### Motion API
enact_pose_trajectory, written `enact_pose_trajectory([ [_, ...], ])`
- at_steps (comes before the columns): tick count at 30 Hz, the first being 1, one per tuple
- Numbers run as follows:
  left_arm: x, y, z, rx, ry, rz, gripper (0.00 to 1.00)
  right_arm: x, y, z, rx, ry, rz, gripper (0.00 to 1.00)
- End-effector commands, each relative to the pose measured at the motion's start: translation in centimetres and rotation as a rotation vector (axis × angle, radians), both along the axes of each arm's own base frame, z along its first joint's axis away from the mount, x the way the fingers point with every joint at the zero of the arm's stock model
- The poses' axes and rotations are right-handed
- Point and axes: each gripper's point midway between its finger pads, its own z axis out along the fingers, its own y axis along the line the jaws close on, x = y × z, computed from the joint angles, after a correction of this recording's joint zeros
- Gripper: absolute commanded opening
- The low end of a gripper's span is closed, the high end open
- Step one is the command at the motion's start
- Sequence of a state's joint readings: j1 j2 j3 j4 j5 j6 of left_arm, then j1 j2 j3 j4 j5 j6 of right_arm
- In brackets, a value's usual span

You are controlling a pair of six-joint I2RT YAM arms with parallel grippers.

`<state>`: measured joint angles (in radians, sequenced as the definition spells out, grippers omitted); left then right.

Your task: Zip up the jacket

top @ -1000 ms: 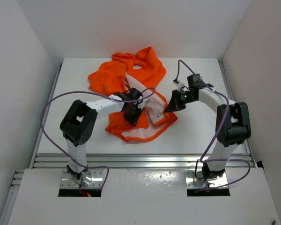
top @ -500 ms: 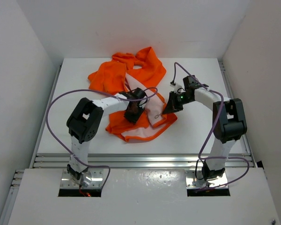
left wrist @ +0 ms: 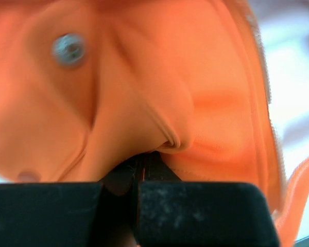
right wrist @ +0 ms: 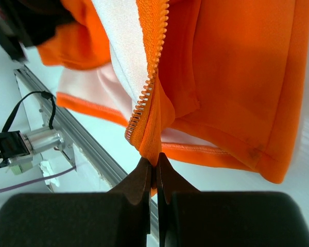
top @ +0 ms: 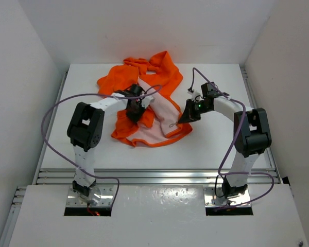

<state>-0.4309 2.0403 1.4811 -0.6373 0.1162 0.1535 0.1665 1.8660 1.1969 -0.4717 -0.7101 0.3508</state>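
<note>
While both claws are clamped on cloth, I'd call this set-up, not zipping yet. The jacket [top: 162,77] lies open and rumpled from the middle to the far part of the surface [top: 221,144], with the pale lining [top: 157,128] face up on the near side.

Right claw [right wrist: 154,167]: closed on the bottom end of one front edge, just below where the zipper teeth [right wrist: 150,82] run out.

Left claw [left wrist: 140,172]: closed on a fold of orange cloth near a grey snap [left wrist: 68,49]. Can't tell if that fold belongs to the other front edge.

Next move, my read:
- Get the second front edge laid flat beside the one the right claw holds.
- Line up the bottom ends so the two rows can be joined.
- Hold the hem taut so a slider can run upward.

Unknowns:
- No slider or pull tab visible in any view.
- Only one row of teeth shows; the mating row is hidden or folded under.
- Left wrist view is blurred and filled with orange, so no seam detail.
- From above, both claws cover their own grip points.
- The far end is bunched, so collar or hood can't be made out.
</note>
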Motion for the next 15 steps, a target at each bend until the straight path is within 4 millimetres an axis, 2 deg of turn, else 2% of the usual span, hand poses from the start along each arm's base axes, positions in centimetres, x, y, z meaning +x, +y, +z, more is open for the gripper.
enact_pose_trajectory([
  [1,2.1,2.1,7.8,-0.062,-0.229,-0.14,0.0,0.4,1.0,1.9,0.027,-0.05,0.004,0.0],
  [4,0.5,4.4,10.1,-0.062,-0.261,-0.177,0.0,0.7,1.6,2.1,0.04,-0.056,0.02,0.0],
  [5,-0.5,4.6,11.9,-0.096,-0.289,-0.204,0.0,1.0,1.7,2.4,0.045,-0.064,0.021,0.0],
  [7,-1.8,6.0,13.1,-0.085,-0.3,-0.223,0.0,1.1,2.1,2.5,0.049,-0.07,0.033,0.0],
  [8,-2.6,6.0,15.0,-0.089,-0.354,-0.265,0.0,1.2,2.3,2.6,0.054,-0.069,0.039,0.0],
  [11,-5.2,7.2,15.2,-0.054,-0.383,-0.374,0.0,1.4,2.5,2.5,0.056,-0.059,0.042,0.0],
  [12,-7.2,7.9,14.7,-0.036,-0.377,-0.41,0.0,1.7,2.7,2.8,0.059,-0.07,0.045,0.0],
  [13,-7.9,8.6,14.3,0.0,-0.385,-0.43,0.0,1.8,2.7,2.8,0.061,-0.068,0.044,0.0],
  [14,-8.4,9.3,13.8,0.041,-0.395,-0.467,0.0,1.9,2.7,2.6,0.061,-0.058,0.04,0.0],
  [15,-9.8,10.7,11.7,0.101,-0.35,-0.468,0.0,2.3,2.8,2.8,0.064,-0.069,0.041,0.0],
])
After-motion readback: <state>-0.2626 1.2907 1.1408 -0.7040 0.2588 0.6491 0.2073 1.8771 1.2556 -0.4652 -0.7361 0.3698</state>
